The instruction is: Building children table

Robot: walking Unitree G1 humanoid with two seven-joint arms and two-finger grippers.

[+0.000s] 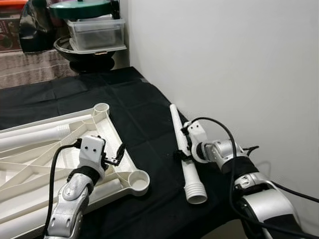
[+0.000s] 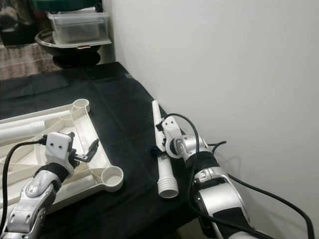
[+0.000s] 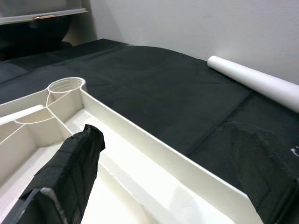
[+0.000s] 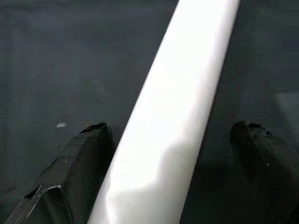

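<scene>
Bench (image 1: 139, 107) draped in black cloth, flush against a white wall (image 1: 224, 64) at 3 o'clock. Inverted white tabletop (image 1: 45, 154) lies at 9 o'clock; one white leg tube (image 1: 185, 157) lies near the wall edge. Right pincer (image 1: 180, 144) spread, fingers straddling the tube mid-length. Left pincer (image 1: 115, 154) spread over the tabletop's rim, near a corner socket (image 1: 138, 180).
</scene>
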